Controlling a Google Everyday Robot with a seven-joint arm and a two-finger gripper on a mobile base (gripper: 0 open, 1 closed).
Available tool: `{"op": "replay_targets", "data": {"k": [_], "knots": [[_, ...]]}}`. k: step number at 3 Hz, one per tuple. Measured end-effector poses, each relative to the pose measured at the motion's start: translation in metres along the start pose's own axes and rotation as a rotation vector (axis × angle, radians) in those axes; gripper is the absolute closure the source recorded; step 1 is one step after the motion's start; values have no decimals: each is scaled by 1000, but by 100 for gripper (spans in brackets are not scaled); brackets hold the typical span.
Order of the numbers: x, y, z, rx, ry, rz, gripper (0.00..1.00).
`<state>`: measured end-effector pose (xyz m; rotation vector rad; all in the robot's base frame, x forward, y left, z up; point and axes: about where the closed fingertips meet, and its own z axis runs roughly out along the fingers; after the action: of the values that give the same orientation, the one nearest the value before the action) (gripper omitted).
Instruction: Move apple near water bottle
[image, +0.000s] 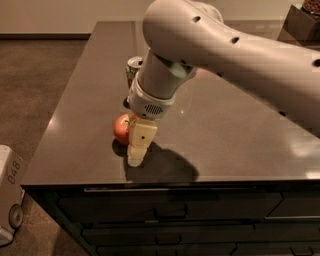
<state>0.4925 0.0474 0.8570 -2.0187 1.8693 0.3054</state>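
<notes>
The red-orange apple (120, 129) sits on the dark countertop (225, 140) near its front left corner. My gripper (135, 156) points down right at the apple's right front side and covers part of it. The tip is close to the counter surface. No water bottle is in view.
A green-and-white drink can (133, 66) stands behind the apple, partly hidden by my arm. The counter's front edge (165, 186) is close below the gripper, with drawers under it. A white cart (9, 195) stands on the floor at left. A dark box (301, 22) sits at the far right.
</notes>
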Motion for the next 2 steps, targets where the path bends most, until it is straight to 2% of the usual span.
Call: {"op": "replay_targets", "data": {"k": [1,2], "knots": [[0,-2,3,-20,8,1,18],[9,-4,-4,-24,8,22,42]]}}
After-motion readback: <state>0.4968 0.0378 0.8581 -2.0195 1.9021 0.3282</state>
